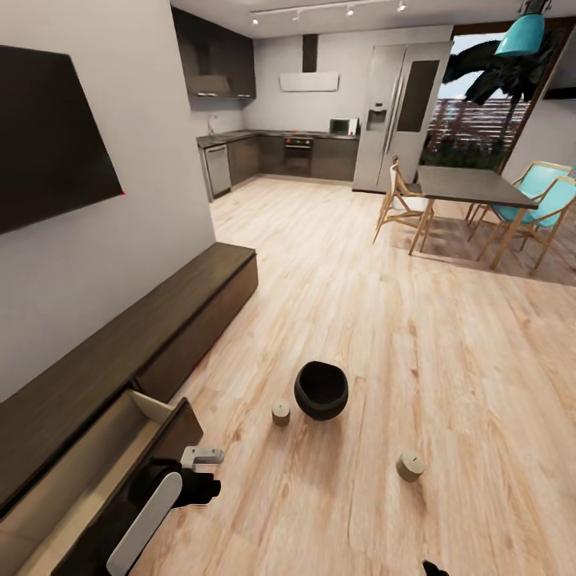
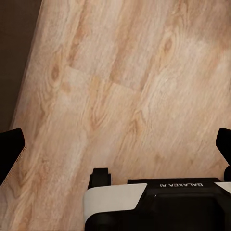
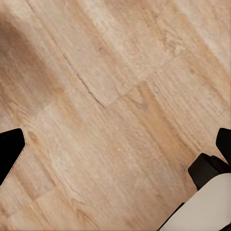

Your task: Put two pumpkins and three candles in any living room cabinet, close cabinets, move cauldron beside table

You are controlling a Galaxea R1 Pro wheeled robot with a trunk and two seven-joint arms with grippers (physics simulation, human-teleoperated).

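The black cauldron (image 1: 321, 390) stands on the wood floor in mid-room. One pale candle (image 1: 281, 413) sits just to its left, and another candle (image 1: 410, 466) lies nearer and to the right. Along the left wall runs the dark brown cabinet (image 1: 168, 320), its nearest drawer (image 1: 120, 448) pulled open to show a beige inside. My left gripper (image 1: 204, 486) hangs by that drawer's front; the left wrist view shows it (image 2: 118, 144) open over bare floor. The right gripper (image 3: 118, 149) is open too, above floorboards, and its tip (image 1: 434, 568) peeks in at the bottom edge. The pumpkins are out of view.
A dark TV (image 1: 48, 136) hangs on the left wall above the cabinet. A tall dining table (image 1: 472, 186) with wooden chairs (image 1: 400, 204) stands at the far right, and the kitchen (image 1: 288, 152) lies beyond. Broad wood floor stretches between them.
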